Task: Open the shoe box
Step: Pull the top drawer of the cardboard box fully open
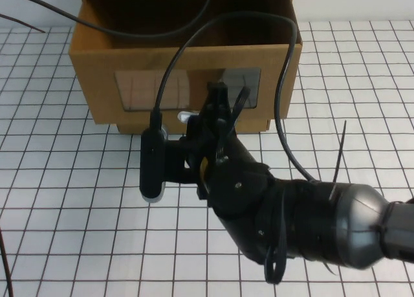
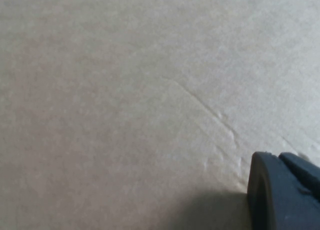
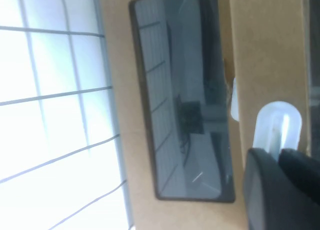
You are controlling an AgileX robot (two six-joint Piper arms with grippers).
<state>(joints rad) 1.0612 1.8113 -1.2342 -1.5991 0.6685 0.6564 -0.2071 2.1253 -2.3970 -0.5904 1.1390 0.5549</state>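
The brown cardboard shoe box (image 1: 97, 70) stands at the table's far side, its lid upright at the back and the inside dark. Its front wall has a glossy window (image 1: 139, 90), which the right wrist view also shows as the window (image 3: 185, 99). My right gripper (image 1: 218, 96) is up against the front wall below the middle of the window. In the right wrist view the gripper (image 3: 280, 157) has its fingers together, and a translucent white piece (image 3: 277, 122) shows just beyond them. My left gripper (image 2: 279, 160) sits close against bare cardboard (image 2: 125, 89), fingers together. The left arm is hidden in the high view.
A white gridded table (image 1: 65, 213) surrounds the box. The right arm's bulky dark body (image 1: 291, 219) fills the near right, with its wrist camera (image 1: 153, 161) sticking out to the left. Black cables (image 1: 284, 96) loop over the box.
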